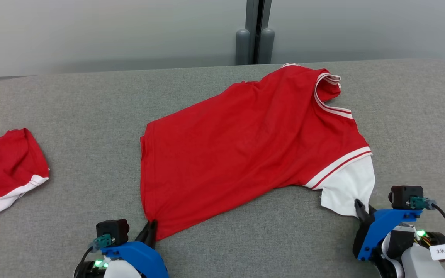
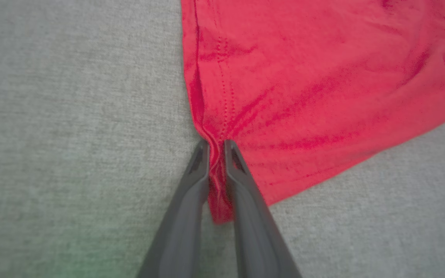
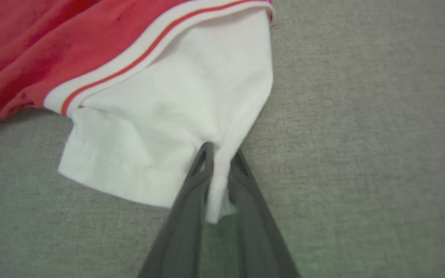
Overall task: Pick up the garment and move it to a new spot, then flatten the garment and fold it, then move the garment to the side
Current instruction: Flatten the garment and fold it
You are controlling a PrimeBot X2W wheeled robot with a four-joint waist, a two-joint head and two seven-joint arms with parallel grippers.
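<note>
Currently, left gripper [image 2: 215,144] and right gripper [image 3: 222,152] are pinching edges of a red, white-sleeved jersey shirt [image 1: 245,143].
Probably flattening; folding and moving aside are waiting.

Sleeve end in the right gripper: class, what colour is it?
White sleeve end of the red garment, clearest in the right wrist view.

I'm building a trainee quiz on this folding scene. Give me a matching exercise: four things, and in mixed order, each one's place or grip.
1. left gripper
2. right gripper
3. collar
4. second red garment

A. far side of the shirt
B. shut on the white sleeve
C. left of the shirt, apart
D. shut on the hem corner

Pairs: 1-D, 2-B, 3-A, 4-C
</note>
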